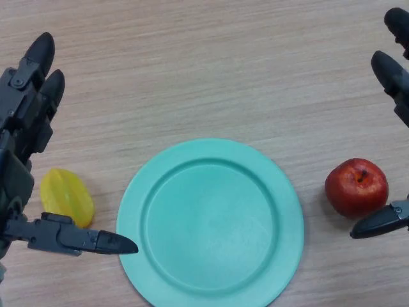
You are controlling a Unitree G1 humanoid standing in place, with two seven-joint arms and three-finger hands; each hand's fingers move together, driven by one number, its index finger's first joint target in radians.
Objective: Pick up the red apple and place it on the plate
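A round plate [211, 224] of smooth, matte teal-green plastic is seen nearest the camera, lying flat on the desk [192, 70], with a broad raised rim around a shallow circular well; its near edge is cut off by the bottom of the view. Nothing is held in the well.

To the left of the plate, just beside its rim but apart from it, a yellow fruit [66, 197] is laid on the desk; its surface is waxy and ridged lengthwise, like a star fruit. The left robot hand [25, 128], made of black, hard-looking segmented parts, is spread open in the air, well above this fruit: the thumb is stretched out straight toward the plate's left rim, close below the fruit in the view, and the thick, rounded fingers are held straight, farther away. Nothing is grasped by it.

To the right of the plate, near its rim and not touching it, the red apple [356, 186] is set upright on the desk, glossy and round, with a short brown stem in a dimple. The right robot hand [391, 73] is opened wide in the air, well above it, the thumb seen just beside the apple's lower right and the fingertips well beyond it; the apple is not gripped.

Beyond the plate, the desk is shown as pale wood-grain laminate with fine horizontal streaks.
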